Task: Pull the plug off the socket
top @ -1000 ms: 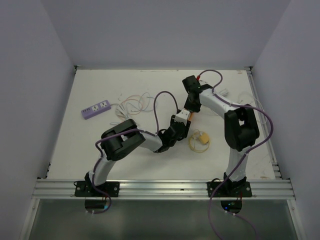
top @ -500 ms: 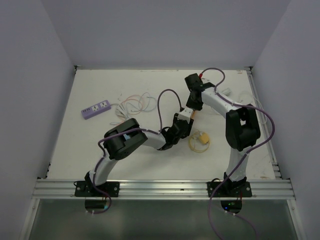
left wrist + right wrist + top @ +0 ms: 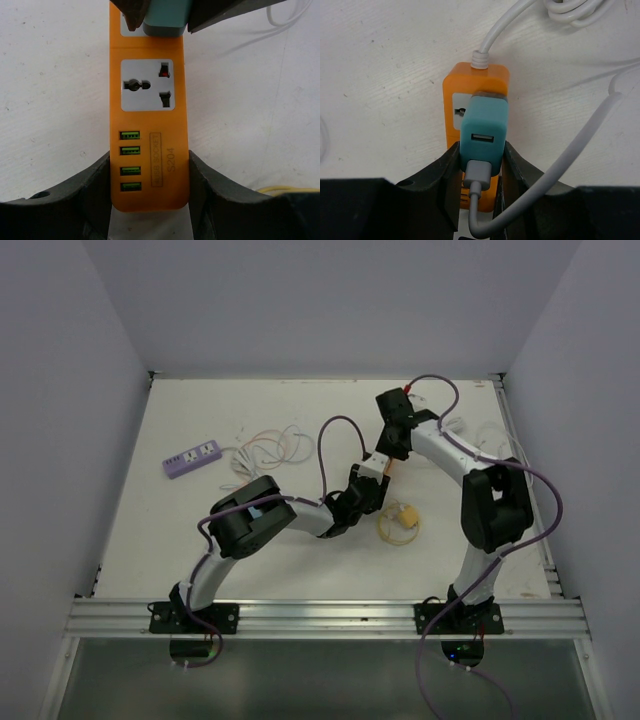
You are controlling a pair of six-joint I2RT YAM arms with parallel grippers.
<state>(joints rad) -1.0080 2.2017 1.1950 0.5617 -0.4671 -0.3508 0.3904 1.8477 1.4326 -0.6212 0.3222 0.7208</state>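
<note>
top view: the orange socket strip (image 3: pixel 380 464) lies mid-table, with the left gripper (image 3: pixel 366 483) at its near end and the right gripper (image 3: pixel 392 448) at its far end. left wrist view: the left jaws clamp the strip's long sides beside the usb ports, pinning it flat. right wrist view: the right jaws are closed on the flanks of the teal plug (image 3: pixel 482 131), which sits in the strip. the plug looks light, rigid and smooth, so grip its flat sides low and pull straight out.

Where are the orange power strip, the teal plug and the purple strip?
orange power strip (image 3: pixel 149 120): left wrist view, flat top face.
teal plug (image 3: pixel 484 122): right wrist view, front face.
purple strip (image 3: pixel 192 457): top view, middle.
</note>
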